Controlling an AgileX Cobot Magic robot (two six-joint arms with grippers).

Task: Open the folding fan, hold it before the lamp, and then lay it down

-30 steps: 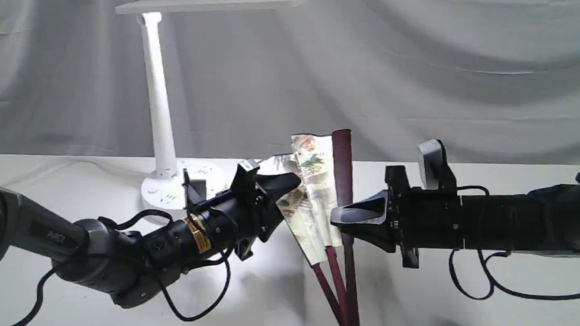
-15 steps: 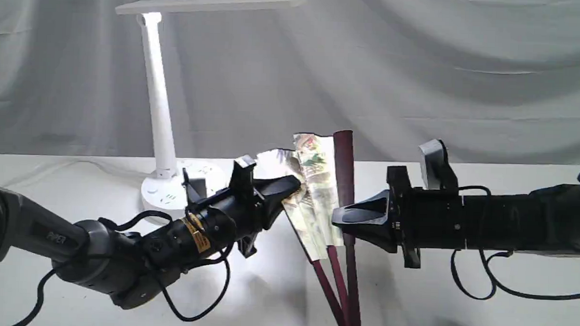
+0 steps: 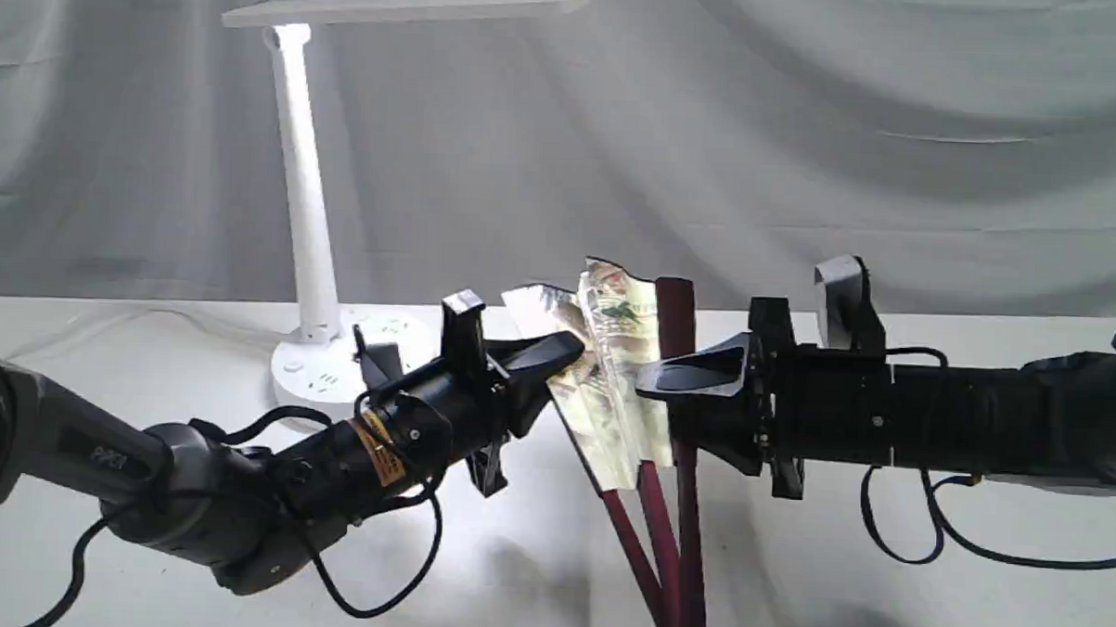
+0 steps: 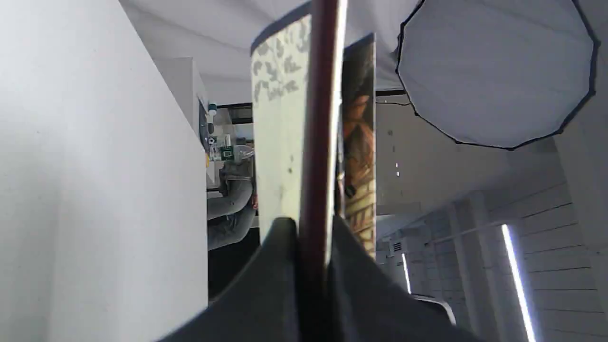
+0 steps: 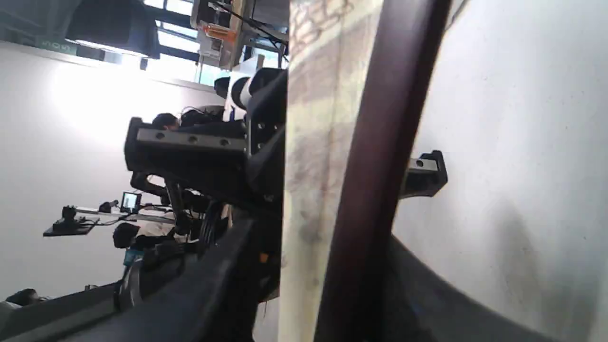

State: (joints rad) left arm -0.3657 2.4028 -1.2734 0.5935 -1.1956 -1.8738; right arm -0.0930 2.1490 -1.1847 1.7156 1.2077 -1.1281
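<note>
Had the left gripper point(image 3: 570, 353) clenched on the left outer rib of the folding fan point(image 3: 616, 380), and the right gripper point(image 3: 667, 392) part open at the right outer rib (only the left fingers narrowed to the wood). Held the fan upright, partly spread, pivot downward, right of the lamp point(image 3: 303, 212).

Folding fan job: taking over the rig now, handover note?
Left gripper: shut on the folding fan, on a left-side rib.
Right gripper: part open at its dark outer rib.
Fan: upright between the arms, only a few pleats spread.
Lamp: on the table, behind the left arm.
Done: fan gripped, opening begun.
Left to do: spread it fully, hold it before the lamp, lay it down.
</note>
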